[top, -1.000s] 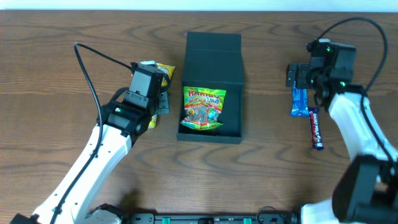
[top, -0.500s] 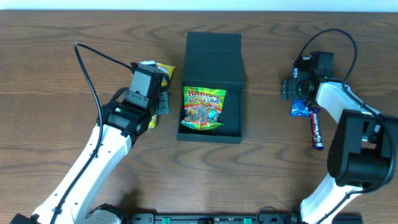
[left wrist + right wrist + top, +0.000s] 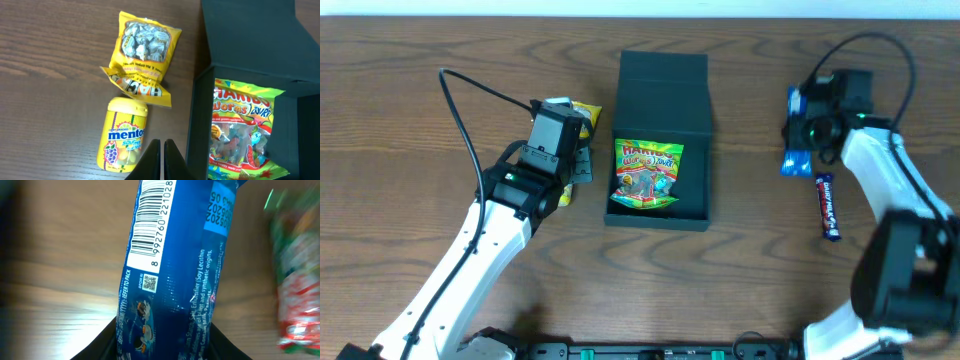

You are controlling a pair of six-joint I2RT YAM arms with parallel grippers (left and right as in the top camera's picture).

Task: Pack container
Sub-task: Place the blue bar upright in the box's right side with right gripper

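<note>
The container [image 3: 662, 98], a dark box with its lid flapped back, sits mid-table with a green gummy packet [image 3: 646, 175] inside. My right gripper [image 3: 799, 131] is shut on a blue biscuit packet [image 3: 795, 160]. In the right wrist view this packet [image 3: 175, 265] fills the gap between the fingers of the gripper [image 3: 165, 347]. My left gripper [image 3: 162, 160] is shut and empty, between a yellow Mentos tub [image 3: 123, 132] and the container wall [image 3: 199, 125]. A yellow candy bag [image 3: 142, 55] lies beyond the tub.
A purple chocolate bar [image 3: 829, 207] lies on the table below the right gripper. The left arm [image 3: 490, 230] stretches from the front left toward the tub. A blurred red and green thing [image 3: 300, 280] shows at the right wrist view's edge.
The right gripper's jaws have closed on the blue packet, and the packet has shifted and tilted slightly. The left arm has not moved.
</note>
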